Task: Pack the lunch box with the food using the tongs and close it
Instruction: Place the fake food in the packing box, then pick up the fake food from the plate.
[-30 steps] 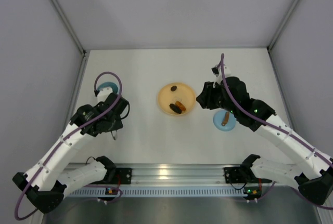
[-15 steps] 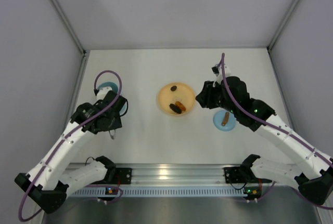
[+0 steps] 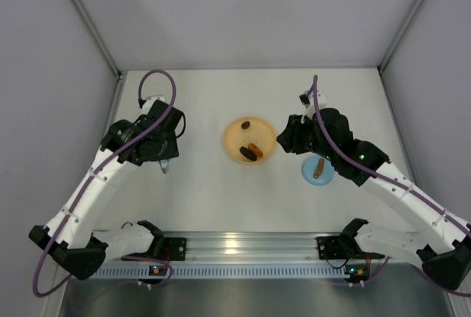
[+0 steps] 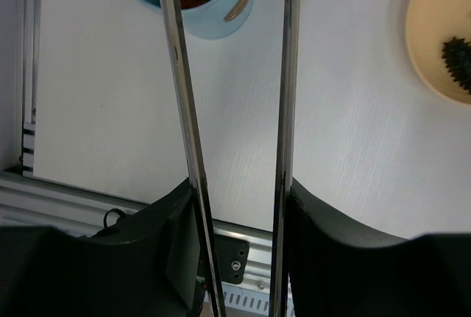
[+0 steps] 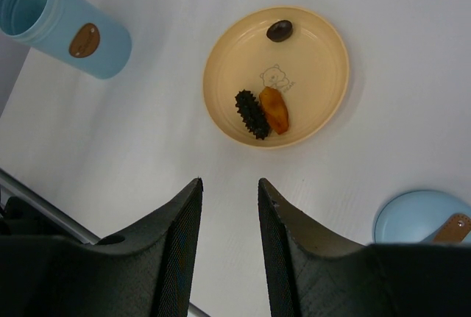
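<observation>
Left wrist: tongs cross lunch box; plate right

Lunch box: light blue cylindrical tub with a brown oval label on its wall. It stands open on the table, well to the left of the plate. An orange-red piece and a pale piece show inside.

Lid: round, light blue, brown sausage-shaped knob facing up. It lies flat on the table, right of the plate and apart from the tub.

Food on the plate: dark round piece near the far rim; spiky dark piece and orange piece touching side by side.

Tongs: slim silver arms, parted, held in the left gripper. One arm crosses the tub's mouth; the tips are out of view.
</observation>
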